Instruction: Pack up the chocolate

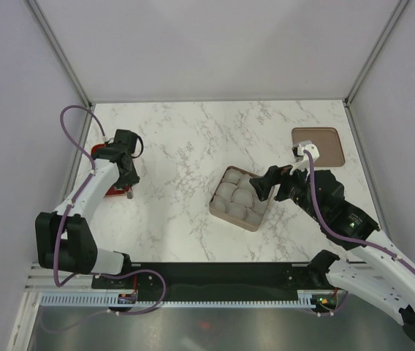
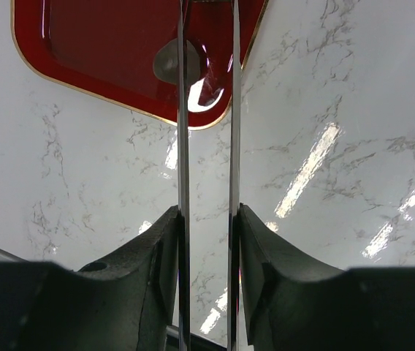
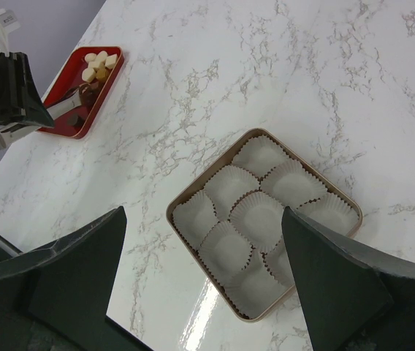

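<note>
Meanwhile left hand (image 2: pixel 207 219) squeezes slim shiny metal tongs (image 2: pixel 183 146) over glossy red tray (image 2: pixel 83 51); right hand (image 3: pixel 202 212) gapes.

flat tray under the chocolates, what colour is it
Glossy red rounded tray with a thin gold edge; best in the left wrist view.

No legible writing in any view.
No letters, numbers, brand marks or labels can be made out on the glossy red rounded tray with its thin gold rim (image 2: pixel 83 66), the square tan cardboard box (image 3: pixel 180 201), the white pleated paper cups (image 3: pixel 255 213) or the white grey-veined marble-look tabletop (image 1: pixel 185 139).
</note>
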Controlling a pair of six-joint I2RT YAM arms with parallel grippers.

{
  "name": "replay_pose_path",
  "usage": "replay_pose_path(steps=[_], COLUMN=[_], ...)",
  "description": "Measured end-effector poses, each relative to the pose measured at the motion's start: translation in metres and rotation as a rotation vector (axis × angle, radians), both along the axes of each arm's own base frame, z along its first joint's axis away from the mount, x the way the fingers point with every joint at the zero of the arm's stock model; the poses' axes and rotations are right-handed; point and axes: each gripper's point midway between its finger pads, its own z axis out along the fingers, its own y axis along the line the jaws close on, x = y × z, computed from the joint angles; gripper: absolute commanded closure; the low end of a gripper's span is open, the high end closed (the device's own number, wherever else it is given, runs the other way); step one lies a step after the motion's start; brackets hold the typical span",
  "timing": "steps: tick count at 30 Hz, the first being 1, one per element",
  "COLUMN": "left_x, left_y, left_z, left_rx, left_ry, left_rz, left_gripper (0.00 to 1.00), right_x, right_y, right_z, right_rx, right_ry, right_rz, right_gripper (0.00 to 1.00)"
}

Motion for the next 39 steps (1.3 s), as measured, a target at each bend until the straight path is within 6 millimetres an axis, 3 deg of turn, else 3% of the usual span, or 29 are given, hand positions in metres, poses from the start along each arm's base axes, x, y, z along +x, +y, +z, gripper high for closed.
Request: replay_pose_path(steps=[10, 16, 21, 26, 30, 36, 39], left_x=[-0.005, 0.009, 0.022, 0.023, 0.003, -0.029, -0.04], left_y=[0.005, -0.003, -0.029, -0.096, -0.176, -0.259, -0.295], left_z=[0.014, 0.051, 0.081, 0.11, 0.127, 0.13, 0.119], left_rx=[0.017, -0.023, -0.076, -0.141, -0.227, -0.339, -0.368], left_ry=[-0.026, -0.127, -0.209, -0.283, -0.33, -0.352, -0.333], left_rz=[0.007, -0.022, -0.111, -0.315, -0.558, -0.791, -0.876], left_gripper=[0.64, 0.66, 0.67, 0.68, 0.68, 0.68, 0.68], right_x=[0.0, 0.001, 0.003, 0.006, 0.007, 0.004, 0.0], right_y=[0.0, 0.001, -0.007, -0.02, -0.032, -0.057, -0.073], right_z=[-0.001, -0.004, -0.001, 0.021, 0.043, 0.064, 0.071], right_rx=[-0.002, -0.014, -0.031, -0.018, 0.003, 0.033, 0.048], right_ry=[0.003, 0.016, 0.017, -0.034, -0.086, -0.146, -0.174], right_rz=[-0.001, -0.002, -0.042, -0.099, -0.153, -0.25, -0.307], right_gripper=[0.04, 0.04, 0.04, 0.04, 0.04, 0.05, 0.05])
